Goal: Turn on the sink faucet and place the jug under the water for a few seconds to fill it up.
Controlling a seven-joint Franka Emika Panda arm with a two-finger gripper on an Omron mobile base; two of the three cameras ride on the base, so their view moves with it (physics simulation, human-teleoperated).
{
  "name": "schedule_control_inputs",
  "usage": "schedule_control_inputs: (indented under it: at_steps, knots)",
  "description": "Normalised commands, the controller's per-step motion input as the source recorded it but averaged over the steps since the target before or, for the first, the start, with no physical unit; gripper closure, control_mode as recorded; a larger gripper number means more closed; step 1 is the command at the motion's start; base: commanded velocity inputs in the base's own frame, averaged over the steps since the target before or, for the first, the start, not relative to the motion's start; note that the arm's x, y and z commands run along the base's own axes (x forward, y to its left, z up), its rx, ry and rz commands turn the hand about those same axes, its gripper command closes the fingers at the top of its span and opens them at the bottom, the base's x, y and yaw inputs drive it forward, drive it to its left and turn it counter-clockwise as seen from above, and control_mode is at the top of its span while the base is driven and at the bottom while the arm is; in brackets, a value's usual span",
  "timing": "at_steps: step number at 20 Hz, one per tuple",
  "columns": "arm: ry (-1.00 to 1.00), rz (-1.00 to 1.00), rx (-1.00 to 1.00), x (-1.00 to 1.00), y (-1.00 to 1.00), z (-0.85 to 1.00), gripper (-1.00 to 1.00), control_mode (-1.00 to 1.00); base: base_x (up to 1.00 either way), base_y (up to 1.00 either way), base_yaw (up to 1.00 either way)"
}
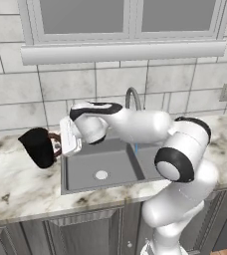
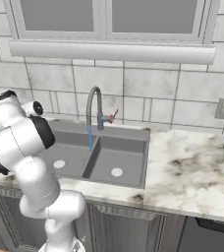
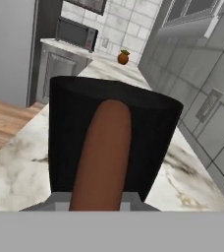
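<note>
Worktop (image 1: 16,189): pale veined marble over dark cabinet fronts.
Jug position: the jug (image 1: 38,147) held above the worktop just left of the sink (image 1: 83,174), well short of the spout.
Jaw state: gripper (image 1: 61,143) brought up against the handle (image 3: 101,157) from the sink side. Jaws set narrow with the handle between them. Fingertips hidden, so how firm the clamp is cannot be told.
Handling, judged: rigid, hard-walled and small. Probably light while empty, noticeably heavier once filled. Smooth black wall likely slippery, so the loop handle is the preferred hold, taken near its middle. Expect swing about the handle if gripped loosely.
Orientation: mouth up and wider than the base. Long axis near upright, appearing to lean slightly in the left base view. Handle runs along that axis and faces the hand, toward the sink.
Water (image 2: 90,138): thin blue stream falling into the sink near the basin divider.
Sink faucet (image 2: 94,106): grey gooseneck at the rear rim, arched forward.
Backdrop: grey tiled wall (image 2: 148,88) under a window sill.
</note>
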Motion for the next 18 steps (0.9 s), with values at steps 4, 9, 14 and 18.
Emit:
schedule_control_inputs:
  at_steps: [4, 9, 14, 18]
  knots:
    - [0.07, 0.00, 0.02, -0.28, -1.00, -0.01, 1.00, -1.00, 0.00, 0.00, 0.00]
    - [0.08, 0.00, 0.00, -0.11, -1.00, 0.00, 1.00, -1.00, 0.00, 0.00, 0.00]
    - [0.05, 0.00, 0.00, -0.04, -1.00, 0.00, 1.00, -1.00, 0.00, 0.00, 0.00]
    - [0.00, 0.00, 0.01, -0.12, -0.98, -0.03, 1.00, -1.00, 0.00, 0.00, 0.00]
